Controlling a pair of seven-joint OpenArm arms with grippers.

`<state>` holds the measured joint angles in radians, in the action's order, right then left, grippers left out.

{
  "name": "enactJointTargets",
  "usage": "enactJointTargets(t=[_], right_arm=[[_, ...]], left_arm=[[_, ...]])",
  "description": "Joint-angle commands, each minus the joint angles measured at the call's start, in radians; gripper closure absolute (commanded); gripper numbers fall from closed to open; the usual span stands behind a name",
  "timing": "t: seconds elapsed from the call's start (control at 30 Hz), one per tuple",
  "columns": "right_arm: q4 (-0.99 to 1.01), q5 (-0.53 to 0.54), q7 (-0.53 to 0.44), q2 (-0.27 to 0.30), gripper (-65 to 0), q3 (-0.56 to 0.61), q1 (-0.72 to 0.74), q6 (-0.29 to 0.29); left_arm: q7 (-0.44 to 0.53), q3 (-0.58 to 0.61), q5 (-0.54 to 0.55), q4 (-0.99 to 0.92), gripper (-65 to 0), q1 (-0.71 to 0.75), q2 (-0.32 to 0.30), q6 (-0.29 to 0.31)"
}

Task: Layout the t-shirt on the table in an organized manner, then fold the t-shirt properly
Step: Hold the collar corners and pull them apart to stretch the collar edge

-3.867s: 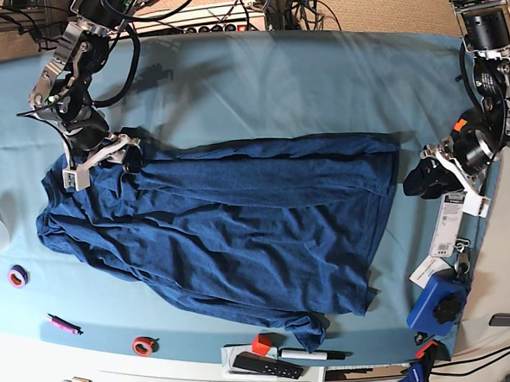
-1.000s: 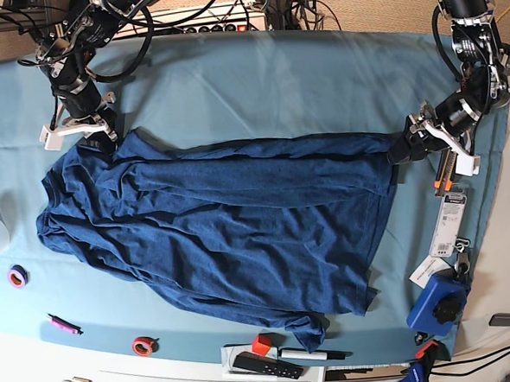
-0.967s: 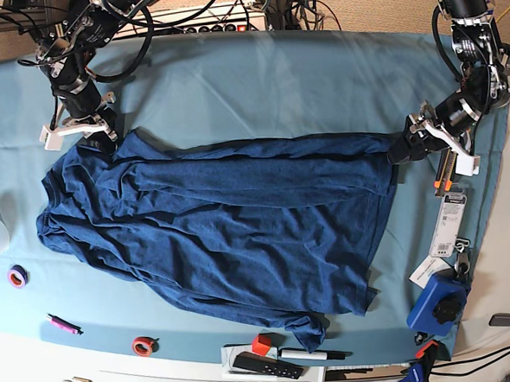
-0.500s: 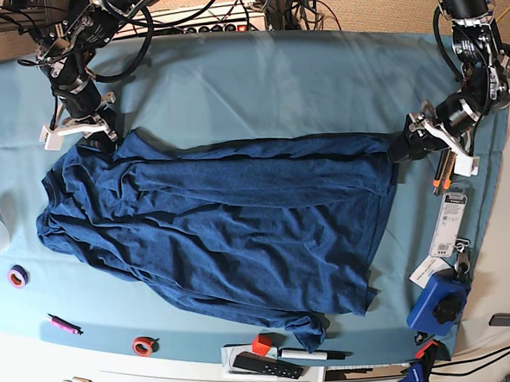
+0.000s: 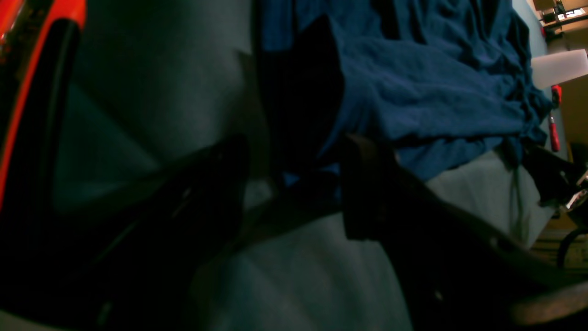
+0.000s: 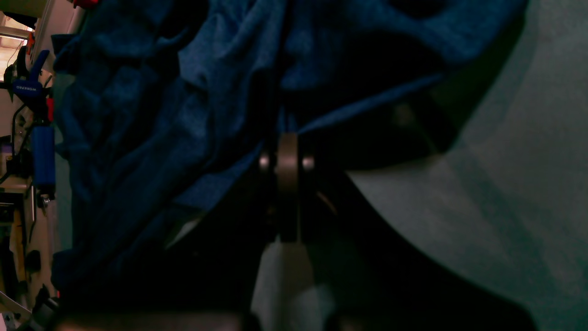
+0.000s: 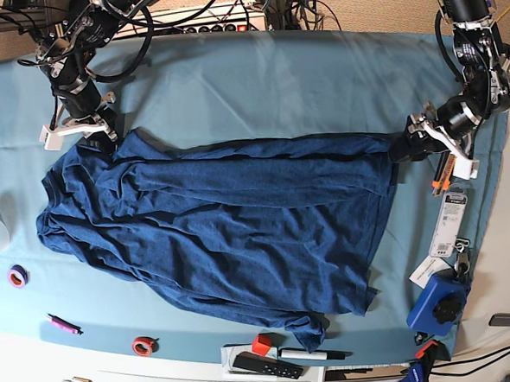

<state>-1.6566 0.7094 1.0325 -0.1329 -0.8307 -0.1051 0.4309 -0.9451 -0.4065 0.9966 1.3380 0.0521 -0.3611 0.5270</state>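
The dark navy t-shirt [image 7: 231, 218] lies spread and wrinkled across the teal-covered table [image 7: 275, 86], with one sleeve end near the front edge. My right gripper [image 7: 104, 138] sits at the shirt's far-left corner. The right wrist view shows that gripper [image 6: 281, 138] shut, pinching a fold of the t-shirt [image 6: 161, 115]. My left gripper [image 7: 406, 149] is at the shirt's far-right corner. In the left wrist view it [image 5: 294, 142] stands open, its two dark fingers [image 5: 367, 193] low over the cloth and straddling the edge of the t-shirt [image 5: 436, 92].
Along the front edge lie a purple tape ring [image 7: 17, 276], a pink marker [image 7: 62, 324], a red tape ring [image 7: 144, 345], a red cube [image 7: 261, 344] and a black remote [image 7: 266, 365]. At the right stand a blue device [image 7: 438, 303], paper tags [image 7: 452, 222] and an orange tool [image 7: 440, 173].
Since the oldest frame my right gripper closed on its shirt corner, and my left gripper came in to the shirt's right corner. Over the last second almost nothing moved.
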Motion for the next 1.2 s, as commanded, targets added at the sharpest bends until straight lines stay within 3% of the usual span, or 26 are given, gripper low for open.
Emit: enactJointTargets(t=[0.0,0.4,0.47,0.5,0.57,0.67,0.87,0.97,1.17], right_arm=[[-0.017,0.022,-0.016,0.009,0.0,0.0,0.008,0.01],[-0.017,0.003,-0.016,0.011,0.0,0.0,0.008,0.01],[-0.017,0.003,-0.013,0.011,0.0,0.001,0.008,0.01],[-0.017,0.004,-0.008,0.011,0.0,0.001,0.008,0.015],[-0.017,0.013,0.016,0.015,0.0,0.0,0.008,0.077],[-0.017,0.071,0.046,0.02,0.0,0.0,0.005,0.133],[-0.018,0.11,0.083,0.047,0.0,-0.002,0.005,0.151],[-0.019,0.11,0.101,0.064,0.0,-0.002,0.003,0.153],[-0.019,0.117,0.124,0.083,0.0,-0.002,0.003,0.153]], left_arm=[[-0.042,0.02,-0.027,0.006,-31.3,-0.002,-0.008,-0.014],[0.026,0.133,-0.089,0.006,-31.2,-0.011,-0.008,-0.038],[0.029,0.134,-0.089,0.006,-24.4,-0.012,-0.007,-0.038],[0.03,0.133,-0.089,0.006,-17.0,-0.013,-0.007,-0.038],[0.039,0.133,-0.089,0.006,0.0,-0.014,-0.008,-0.037],[0.044,0.133,-0.088,0.006,0.0,-0.014,-0.008,-0.036],[0.038,0.127,-0.084,0.032,0.0,-0.013,-0.008,-0.026],[0.019,0.088,-0.076,0.068,0.0,-0.013,-0.012,0.018],[-0.011,0.037,-0.015,0.118,0.0,-0.013,-0.013,0.02]])
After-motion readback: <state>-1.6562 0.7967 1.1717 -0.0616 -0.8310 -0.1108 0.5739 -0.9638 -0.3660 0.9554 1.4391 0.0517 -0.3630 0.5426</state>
